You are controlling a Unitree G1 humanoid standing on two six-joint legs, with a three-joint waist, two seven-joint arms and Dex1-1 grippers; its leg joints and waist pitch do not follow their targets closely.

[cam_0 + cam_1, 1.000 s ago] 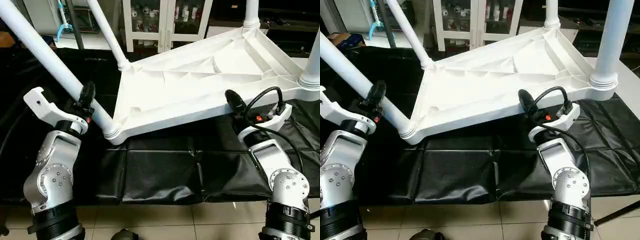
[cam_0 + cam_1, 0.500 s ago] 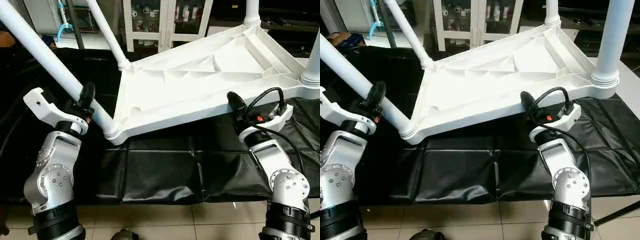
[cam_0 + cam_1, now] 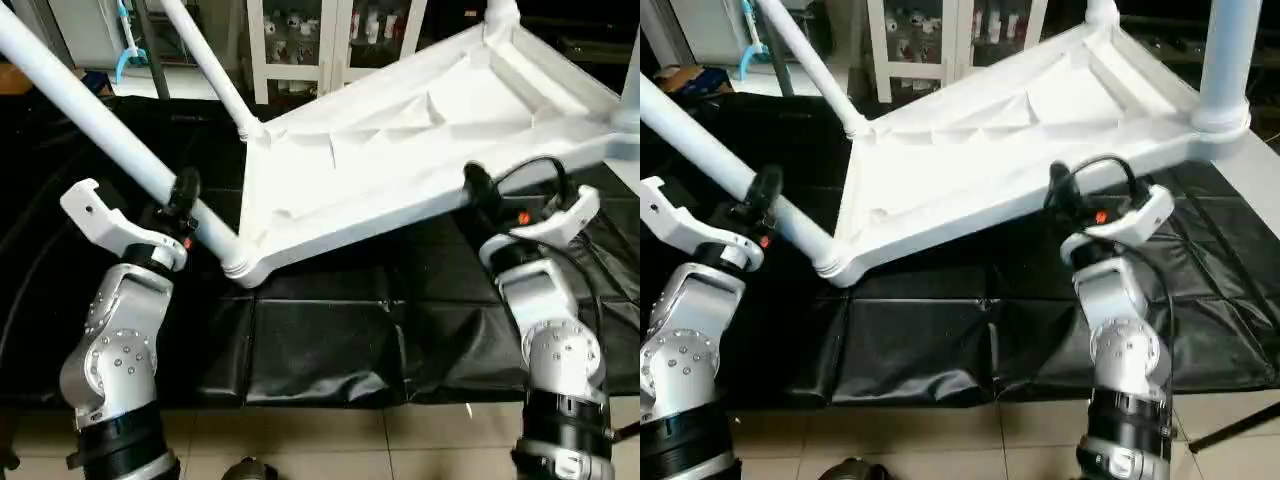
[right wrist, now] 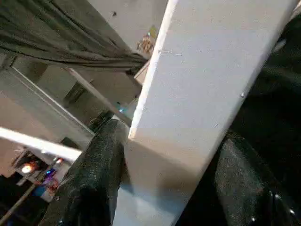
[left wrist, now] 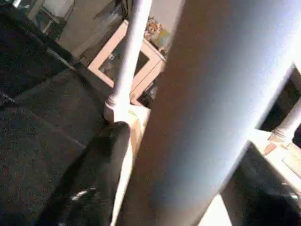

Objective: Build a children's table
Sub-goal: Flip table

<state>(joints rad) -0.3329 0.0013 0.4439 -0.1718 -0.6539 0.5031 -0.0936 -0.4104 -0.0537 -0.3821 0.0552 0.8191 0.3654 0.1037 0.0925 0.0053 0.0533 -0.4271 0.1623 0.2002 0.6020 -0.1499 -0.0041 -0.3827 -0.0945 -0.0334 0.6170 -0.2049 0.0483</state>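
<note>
A black mat [image 3: 320,340] covers a table before a white cabinet [image 3: 330,40]. The left gripper [image 3: 180,205] clasps a leg [image 3: 110,135] of the upturned table top [image 3: 400,150] (tilted, near corner lowest); the right gripper [image 3: 478,195] clamps its near edge.

Black mat [image 3: 320,340] over a table on beige tiled floor [image 3: 440,445], white glass-door cabinet [image 3: 335,40] behind (shelves stocked)

Below the tilted table top [image 3: 400,160], open black mat [image 3: 320,340] leaves passing room; four legs [image 3: 100,130] rise from its corners.
</note>
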